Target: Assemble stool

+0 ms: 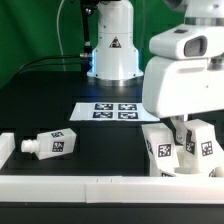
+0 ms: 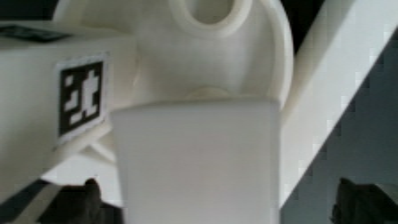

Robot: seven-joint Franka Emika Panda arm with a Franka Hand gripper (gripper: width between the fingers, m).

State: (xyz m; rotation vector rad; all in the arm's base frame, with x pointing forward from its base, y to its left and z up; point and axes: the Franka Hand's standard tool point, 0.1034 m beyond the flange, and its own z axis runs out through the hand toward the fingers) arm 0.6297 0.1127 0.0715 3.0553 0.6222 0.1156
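The stool's round white seat (image 2: 240, 55), with a socket hole near its rim, fills the wrist view. One tagged leg (image 2: 71, 95) stands on it, and another plain-faced leg (image 2: 196, 150) sits straight between my fingers. My gripper (image 2: 214, 208) is open, its dark fingertips (image 2: 63, 205) standing apart from that leg on both sides. In the exterior view my gripper (image 1: 186, 135) hangs low over the tagged legs (image 1: 162, 148) at that view's right. A loose tagged leg (image 1: 55, 143) lies on its side at that view's left.
The marker board (image 1: 112, 110) lies flat mid-table behind the parts. A long white rail (image 1: 100, 186) runs along the front edge, with a short white piece (image 1: 5, 146) at the exterior view's far left. The arm's base (image 1: 112, 45) stands at the back.
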